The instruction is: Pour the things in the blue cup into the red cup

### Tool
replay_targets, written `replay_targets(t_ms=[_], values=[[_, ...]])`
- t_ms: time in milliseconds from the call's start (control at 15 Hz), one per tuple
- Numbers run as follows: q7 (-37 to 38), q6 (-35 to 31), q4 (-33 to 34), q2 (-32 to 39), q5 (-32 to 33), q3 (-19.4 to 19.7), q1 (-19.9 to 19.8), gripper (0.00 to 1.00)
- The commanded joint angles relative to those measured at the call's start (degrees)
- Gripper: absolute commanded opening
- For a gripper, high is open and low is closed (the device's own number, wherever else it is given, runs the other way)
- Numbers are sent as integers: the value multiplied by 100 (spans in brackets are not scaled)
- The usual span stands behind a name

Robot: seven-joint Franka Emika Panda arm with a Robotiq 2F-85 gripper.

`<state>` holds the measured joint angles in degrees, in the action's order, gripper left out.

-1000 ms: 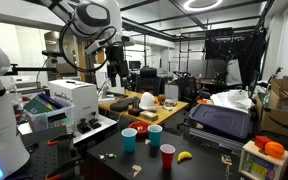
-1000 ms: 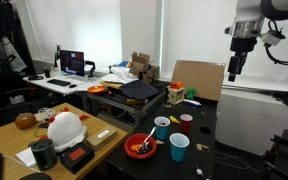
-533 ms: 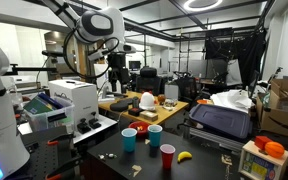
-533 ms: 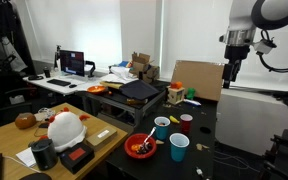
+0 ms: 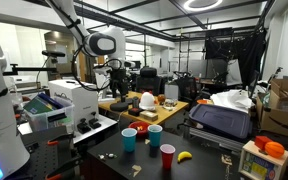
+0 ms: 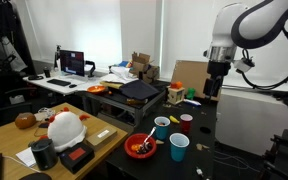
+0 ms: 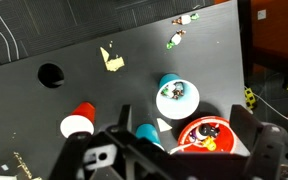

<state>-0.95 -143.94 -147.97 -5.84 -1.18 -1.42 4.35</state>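
In the wrist view the red cup [image 7: 76, 122] stands at the left on the dark worktop [image 7: 134, 40], apart from the bright blue cup [image 7: 173, 94], which is upright and holds dark and green pieces. Around them is a crowded lab. The gripper [image 7: 174, 163], spread wide and empty, partly hides a paler cup [image 7: 149, 133].

Blue cup [image 6: 179, 148] — smooth plastic (glossy); tabletop [image 7: 134, 45] matt.

- We can read no text, label, brand or number in any view.
- The monitor [image 6: 72, 63] is lit, but its content is too small for us.
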Motion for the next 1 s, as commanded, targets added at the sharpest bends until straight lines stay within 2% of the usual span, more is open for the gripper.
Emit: replay_targets(t_ms=[0, 267, 467, 933], values=[[24, -406, 383, 748, -264, -231, 145, 100], [247, -691, 840, 1640, -159, -417, 242, 100], [218, -650, 1224, 2230, -213, -499, 282, 100], [253, -529, 1853, 3093, -193, -535, 329, 100]])
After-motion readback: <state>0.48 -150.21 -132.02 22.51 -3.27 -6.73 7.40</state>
